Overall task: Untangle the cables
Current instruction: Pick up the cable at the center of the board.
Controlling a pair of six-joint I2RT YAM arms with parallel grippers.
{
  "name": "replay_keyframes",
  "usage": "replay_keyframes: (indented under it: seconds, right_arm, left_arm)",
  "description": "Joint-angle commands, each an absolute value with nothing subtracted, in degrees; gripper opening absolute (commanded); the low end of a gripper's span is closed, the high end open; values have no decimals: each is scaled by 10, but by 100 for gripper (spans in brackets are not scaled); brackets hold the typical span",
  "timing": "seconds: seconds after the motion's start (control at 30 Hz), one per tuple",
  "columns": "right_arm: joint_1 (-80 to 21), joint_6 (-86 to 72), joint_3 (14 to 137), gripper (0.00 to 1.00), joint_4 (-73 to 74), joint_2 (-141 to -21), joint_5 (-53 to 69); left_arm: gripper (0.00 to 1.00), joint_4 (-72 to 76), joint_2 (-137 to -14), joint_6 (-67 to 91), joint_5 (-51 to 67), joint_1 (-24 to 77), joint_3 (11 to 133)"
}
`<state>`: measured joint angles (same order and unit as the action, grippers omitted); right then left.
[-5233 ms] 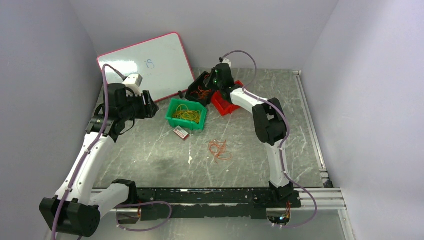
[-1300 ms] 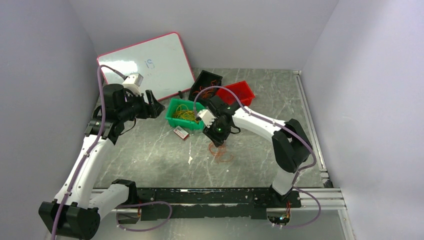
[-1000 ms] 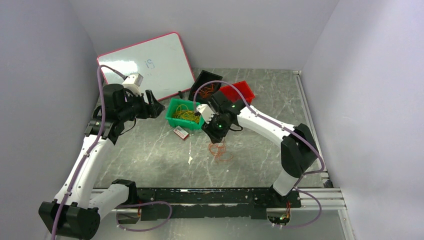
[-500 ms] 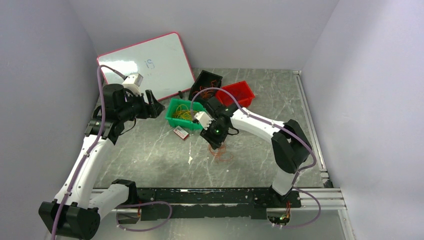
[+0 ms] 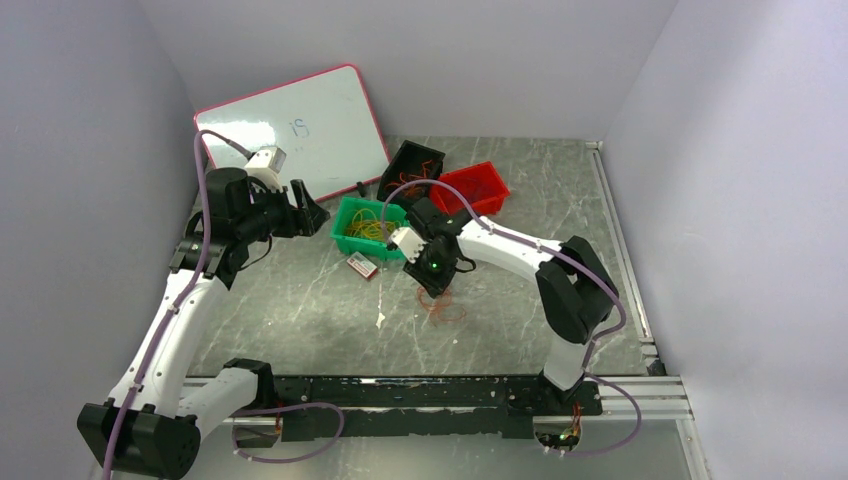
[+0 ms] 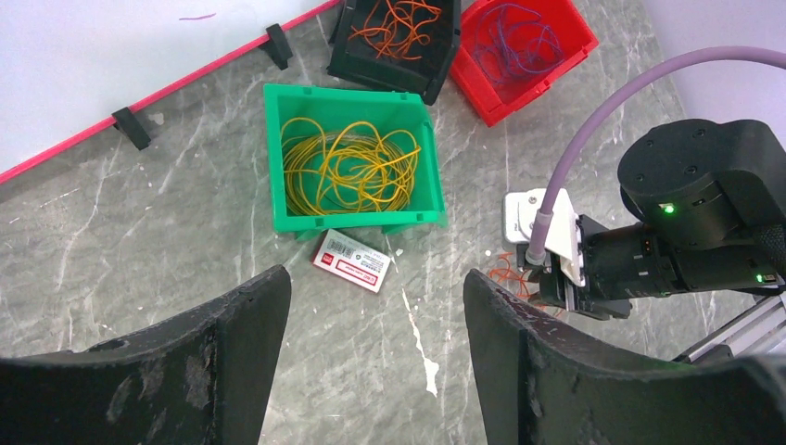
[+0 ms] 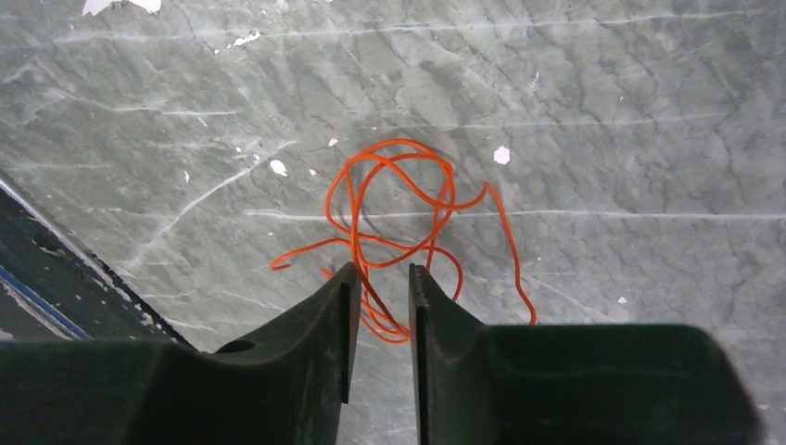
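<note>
Two arms at work: from above, the right pincer point(image 5: 437, 288) sits low over the orange cables point(image 5: 445, 310) on the counter point(image 5: 300, 310), the left wrist shows the left pincer point(image 6: 375, 283) spread wide and empty, facing a green bin point(image 6: 272, 158) of yellow cables point(image 6: 348, 171), and the right wrist shows fingers point(image 7: 315, 324) narrowly parted, straddling orange strands.

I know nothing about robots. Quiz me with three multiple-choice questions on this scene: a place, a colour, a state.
1. Where is the loose orange tangle? A in the red bin; B on the table below the right fingers; C on the whiteboard.
2. The wires in the green bin are: A yellow; B blue; C white.
3. The left fingers are: A spread wide, empty; B clamped on a bin; C holding a wire.
Answers: B, it lies on bare tabletop; A, yellow loops fill it; A, nothing between them.
</note>
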<state>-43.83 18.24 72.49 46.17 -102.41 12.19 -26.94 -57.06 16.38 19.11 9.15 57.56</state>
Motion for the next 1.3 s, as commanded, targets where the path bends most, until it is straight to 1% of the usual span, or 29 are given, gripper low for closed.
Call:
replay_keyframes:
  seconds: [0.0,0.03,0.2,0.23,0.4,0.6,0.8,0.93,1.1,1.27]
  right_arm:
    - [-443,182,725,24,464,-1025,114]
    - [-442,182,726,19,462,-1021,113]
    - [-442,172,741,1,449,-979,113]
    - [-442,168,745,0,447,-965,114]
    - [-442,142,761,0,428,-896,121]
    - [-433,94,785,0,426,-846,103]
    - [-421,80,785,0,394,-778,147]
    - [-412,78,804,0,394,-749,151]
    - [-408,80,851,0,404,-732,149]
    - [-408,69,886,0,393,-708,126]
  left_arm:
    - [73,-272,-567,169,183,90,585]
    - [73,-272,-567,170,183,90,585]
    - [73,-266,-565,170,184,89,583]
    - [73,-263,-563,170,186,89,583]
    - [75,-233,-555,159,234,90,586]
    - [78,-201,-543,156,294,90,586]
    - [79,-144,-527,188,350,103,560]
    - [80,-109,-531,199,390,128,550]
    - [79,-86,-545,188,382,181,545]
    - [79,-55,-551,196,380,197,533]
